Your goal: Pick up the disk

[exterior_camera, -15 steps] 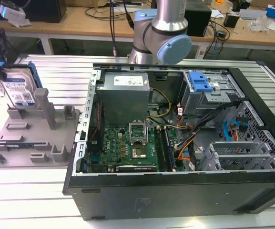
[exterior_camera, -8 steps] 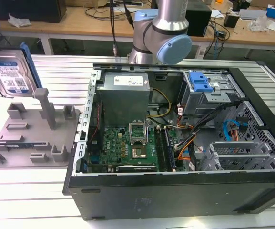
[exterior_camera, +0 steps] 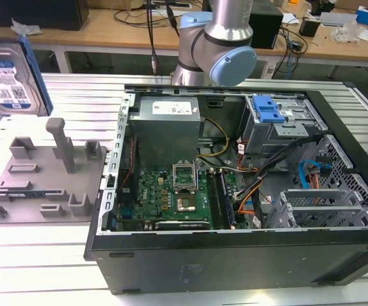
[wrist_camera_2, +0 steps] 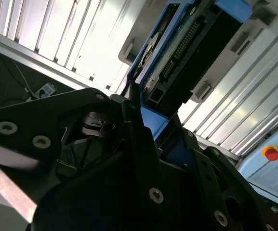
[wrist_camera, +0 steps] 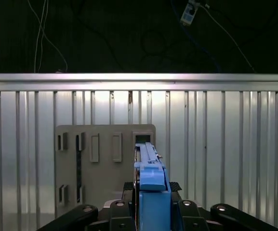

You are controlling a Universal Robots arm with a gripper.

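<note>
Nearest us, our black gripper (wrist_camera: 151, 211) is closed on the disk (wrist_camera: 151, 178), a flat silver-grey hard drive with blue plastic side rails, held on edge. In the exterior view the disk (exterior_camera: 8, 80) hangs above the grey plastic holder with posts (exterior_camera: 40, 182). We judge a steady, vertical lift keeps it clear of the ribbed metal table (wrist_camera: 225, 144) beyond.

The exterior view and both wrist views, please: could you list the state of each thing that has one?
disk: lifted above the table, upright, clamped in the gripper.
gripper: shut on the disk's blue side rails.
grey holder: flat on the table, no disk on it.
computer case: lying on its side, panel off, inside exposed.
</note>
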